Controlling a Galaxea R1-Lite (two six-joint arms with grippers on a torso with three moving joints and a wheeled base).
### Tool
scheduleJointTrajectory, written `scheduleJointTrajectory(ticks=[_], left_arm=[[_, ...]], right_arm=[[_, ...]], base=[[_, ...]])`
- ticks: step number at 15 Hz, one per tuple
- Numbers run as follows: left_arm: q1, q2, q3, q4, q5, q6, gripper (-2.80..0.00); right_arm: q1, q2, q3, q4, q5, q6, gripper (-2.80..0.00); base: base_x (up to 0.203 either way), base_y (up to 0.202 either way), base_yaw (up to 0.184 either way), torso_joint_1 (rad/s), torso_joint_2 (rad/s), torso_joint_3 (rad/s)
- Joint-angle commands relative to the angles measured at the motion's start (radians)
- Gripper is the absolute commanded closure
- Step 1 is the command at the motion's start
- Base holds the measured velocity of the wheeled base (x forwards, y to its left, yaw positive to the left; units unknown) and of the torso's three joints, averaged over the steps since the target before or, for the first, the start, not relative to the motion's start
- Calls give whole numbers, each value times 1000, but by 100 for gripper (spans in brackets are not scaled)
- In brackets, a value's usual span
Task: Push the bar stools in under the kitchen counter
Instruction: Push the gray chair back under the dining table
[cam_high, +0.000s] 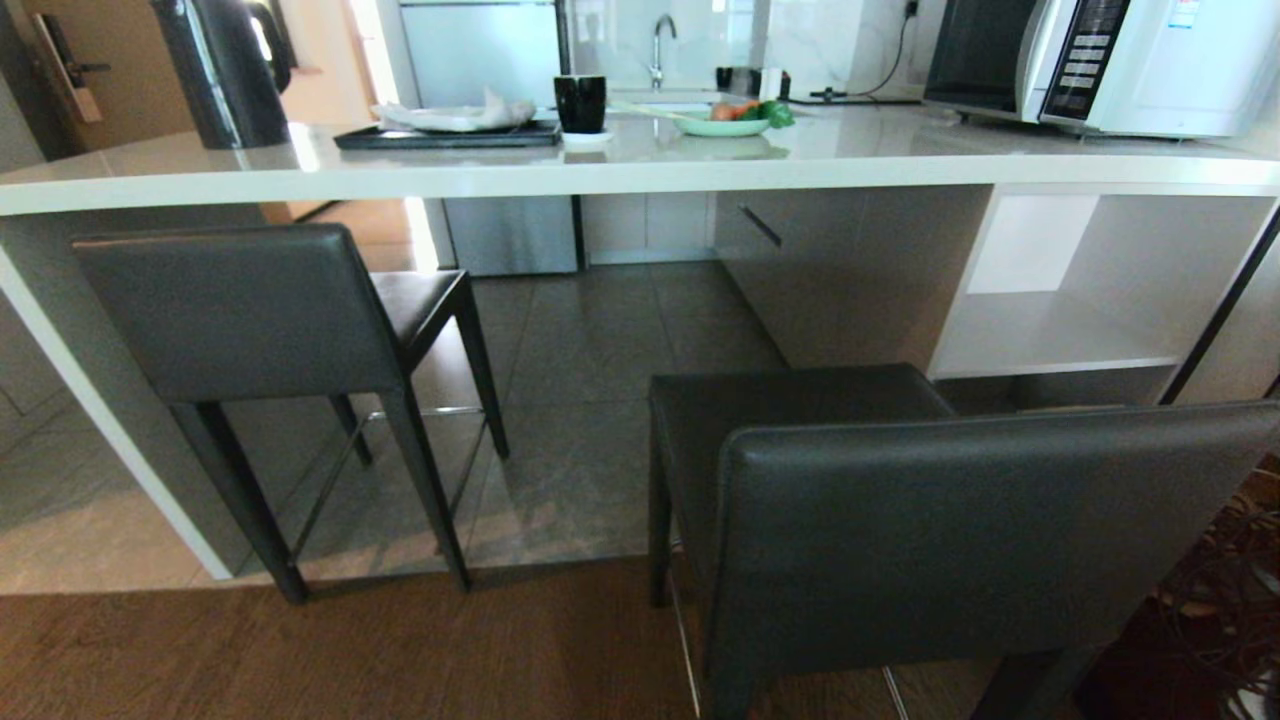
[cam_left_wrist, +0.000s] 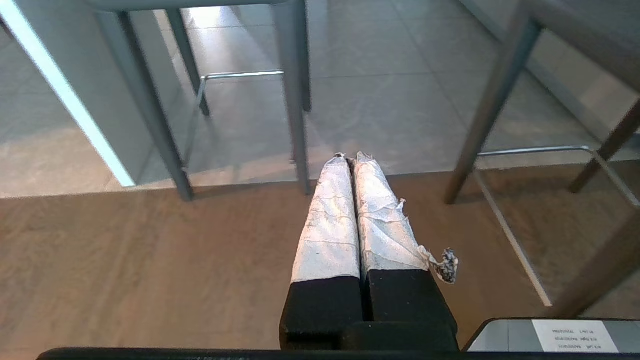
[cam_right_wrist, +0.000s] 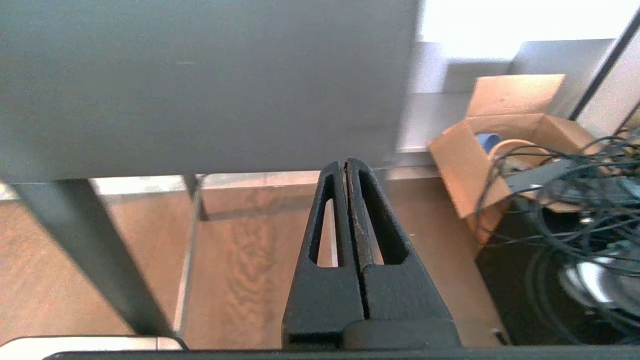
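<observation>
Standing out: near stool (cam_high: 960, 540)

— What colours are the bar stools (cam_high: 620, 440)?

— I see dark grey leather backs, flat dark seats, dark legs and chrome footrest bars. The bench (cam_high: 640, 165) is glossy off-white.

— And on the bench?

— A black kettle (cam_high: 225, 70), a black tray (cam_high: 445, 135), a black cup (cam_high: 580, 103), a pale green plate (cam_high: 720, 126) with orange and green food, and a white microwave (cam_high: 1100, 60) with a dark door.

— The hands?

— My left hand (cam_left_wrist: 350, 157) has white wrapped fingers on black bases; my right hand (cam_right_wrist: 346, 162) is black. The floor (cam_high: 300, 650) is brown wood-grain near the stools, grey tile beneath the bench.
</observation>
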Motion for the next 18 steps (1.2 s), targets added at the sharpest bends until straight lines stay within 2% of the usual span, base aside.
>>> scheduleJointTrajectory(ticks=[1,15,18], left_arm=[[0,1,-1,0,0,0,0],[0,1,1,0,1,0,0],[0,1,1,0,6,0,0]], right_arm=[[0,1,0,1,0,-2,0],[0,0,0,-1,0,-1,0],[0,1,0,0,0,-1,0]], base=[[0,-195,2,5,0,2],[0,-194,2,4,3,5],[0,-85,1,4,1,2]])
